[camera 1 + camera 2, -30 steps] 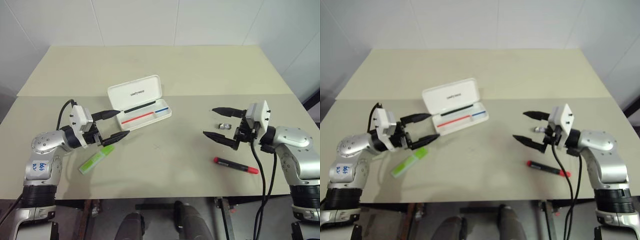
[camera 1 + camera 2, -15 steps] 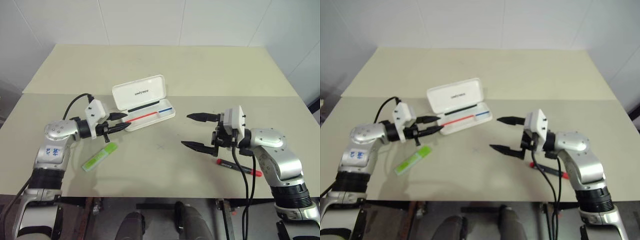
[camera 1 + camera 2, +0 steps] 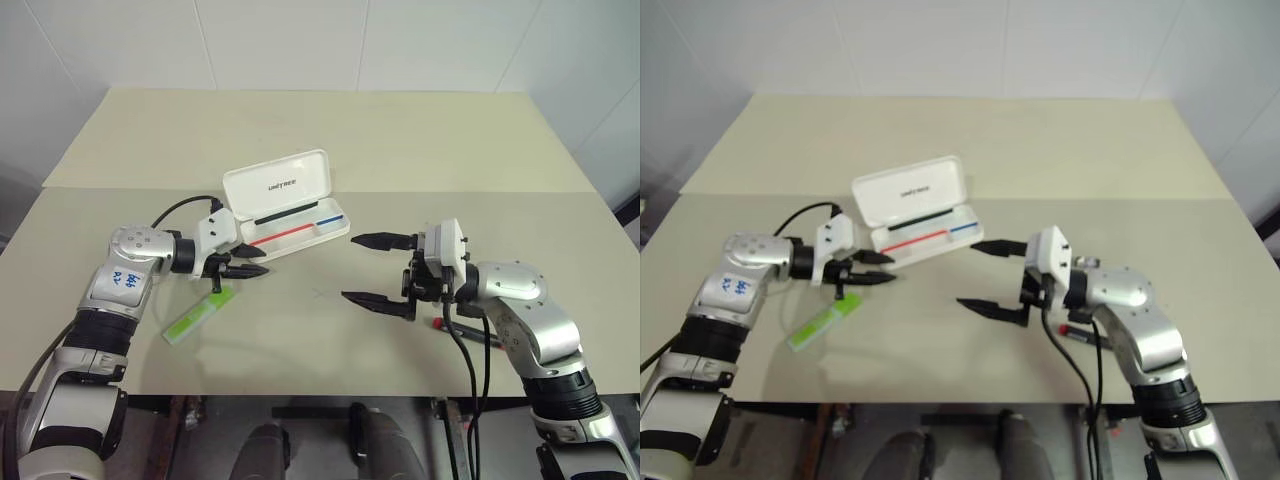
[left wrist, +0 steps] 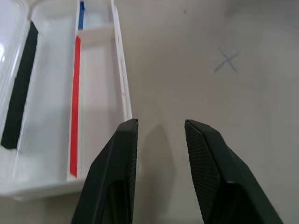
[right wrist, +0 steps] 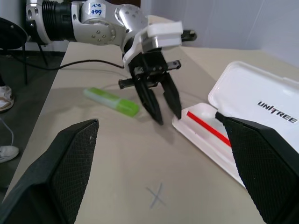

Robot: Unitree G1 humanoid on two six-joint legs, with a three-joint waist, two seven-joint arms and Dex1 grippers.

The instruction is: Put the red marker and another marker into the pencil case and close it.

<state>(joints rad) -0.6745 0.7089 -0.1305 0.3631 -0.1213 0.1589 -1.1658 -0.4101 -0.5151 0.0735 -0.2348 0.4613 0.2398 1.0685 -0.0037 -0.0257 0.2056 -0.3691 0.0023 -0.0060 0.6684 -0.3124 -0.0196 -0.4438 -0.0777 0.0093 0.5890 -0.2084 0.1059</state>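
Beige matte table (image 3: 330,140), faint pencilled X mid-surface. White hard-plastic pencil case (image 3: 285,205) lying lid-up, ready for loading. Left gripper (image 3: 247,262) narrowed, empty, just beside case's near corner. Right gripper (image 3: 378,270) spread wide, empty. Lime highlighter (image 3: 200,313) flat on table near left arm. Red marker (image 3: 470,331) partly hidden behind right wrist.

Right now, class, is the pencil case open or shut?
Open. The pencil case has its lid raised behind the tray, and the red, blue and black stripes inside show. No marker lies in it.
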